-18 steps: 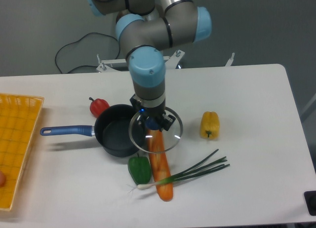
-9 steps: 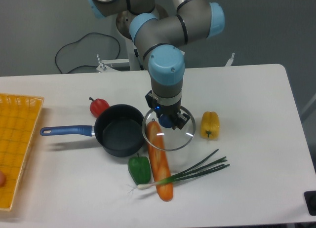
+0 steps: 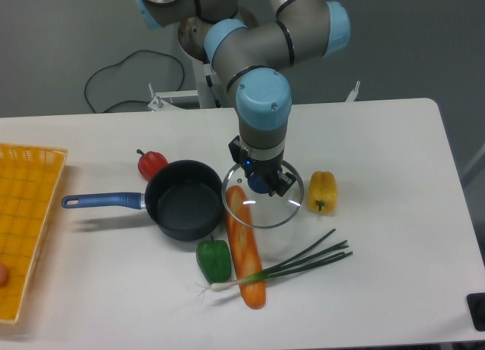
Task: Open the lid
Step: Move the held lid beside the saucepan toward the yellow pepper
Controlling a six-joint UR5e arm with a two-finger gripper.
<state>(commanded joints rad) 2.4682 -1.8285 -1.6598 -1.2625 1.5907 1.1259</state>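
Camera view is showing the lid (image 3: 264, 202) riding clear of the pan (image 3: 182, 199) now, hanging over the middle of the table (image 3: 394, 236), and it is sliding further toward the right edge than it was a second ago, when its rim was overlapping the pan's mouth. The gripper (image 3: 261, 181) is clamping the blue knob from above, fingers closed on it. The pan is sitting open, its dark inside fully showing, so the opening itself looks done; what is left, I'd say, is finding a spot to put the glass down. That is getting tight: the lid's left rim is hanging over the top end of the baguette (image 3: 244, 248), and the yellow pepper (image 3: 321, 191) is lying just beside its right rim. Spring onions (image 3: 292, 265) are lying toward the front edge.
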